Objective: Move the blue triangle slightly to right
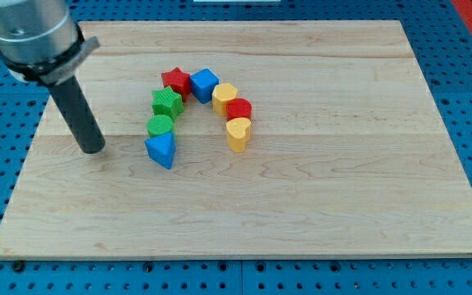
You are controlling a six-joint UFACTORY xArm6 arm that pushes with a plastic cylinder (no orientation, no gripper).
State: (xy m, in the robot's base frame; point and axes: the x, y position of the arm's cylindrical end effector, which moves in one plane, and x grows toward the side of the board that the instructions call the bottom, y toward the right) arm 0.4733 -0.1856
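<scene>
On the wooden board [318,205] the blocks stand in an arch. My tip [94,150] is left of the blue triangle [161,151], apart from it. Just behind the triangle are the green cylinder [161,125] and the green block [167,102]. The red star [175,81] and the blue cube [205,84] are farthest. On the right side, the yellow block [224,97], the red cylinder [238,110] and the yellow heart [238,133] come nearer.

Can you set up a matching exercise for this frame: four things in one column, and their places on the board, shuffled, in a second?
Things:
1. blue triangle
2. red star
3. yellow heart
4. my tip

Places:
A. top of the arch of blocks, just left of the blue cube
B. lower end of the arch's left leg, below the green cylinder
C. apart from all blocks, to the view's left of the arch
D. lower end of the arch's right leg, below the red block

Pairs: 1-B, 2-A, 3-D, 4-C
</scene>
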